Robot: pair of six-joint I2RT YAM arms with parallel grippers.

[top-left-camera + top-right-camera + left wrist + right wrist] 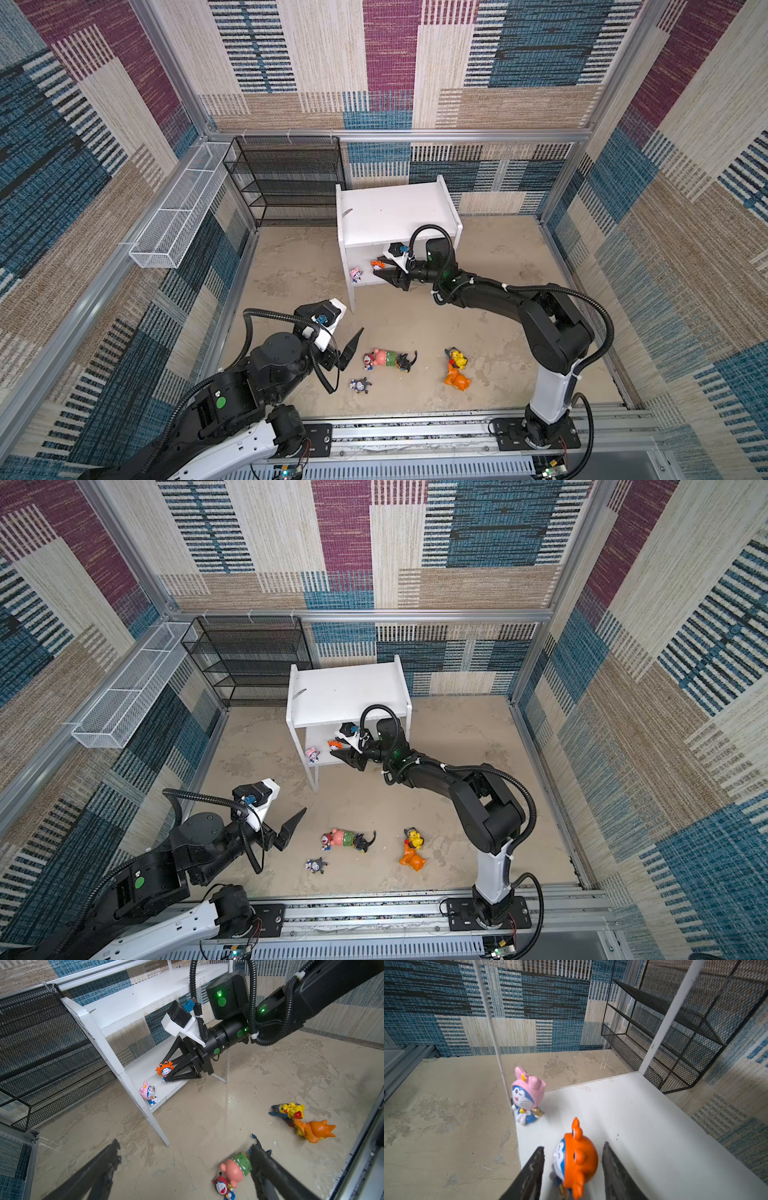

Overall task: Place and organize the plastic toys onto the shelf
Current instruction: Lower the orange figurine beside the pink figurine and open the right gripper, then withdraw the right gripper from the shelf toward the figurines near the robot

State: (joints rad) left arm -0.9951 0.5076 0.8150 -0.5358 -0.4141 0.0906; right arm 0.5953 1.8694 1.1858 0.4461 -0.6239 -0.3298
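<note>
Two toys [527, 1095], seemingly upright, on lower shelf [643, 1118].

shelf [353, 696]: white, by the back wall
lower board [323, 755]: pink toy [312, 755] at its left end, orange toy [334, 744] further right
right gripper [338, 751]: at the orange toy
left gripper [293, 830]: jaws apart, above the floor [415, 796]
floor: toy trio [347, 839] touching, grey toy [316, 865] near, yellow-orange pair [411, 854] apart

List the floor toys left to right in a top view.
tiny grey-hooded figurine → pink-and-green figurine → black-hooded figurine → orange-hooded yellow figurine. Left out for overlap: red-capped Doraemon, blue-hooded yellow figurine.
</note>
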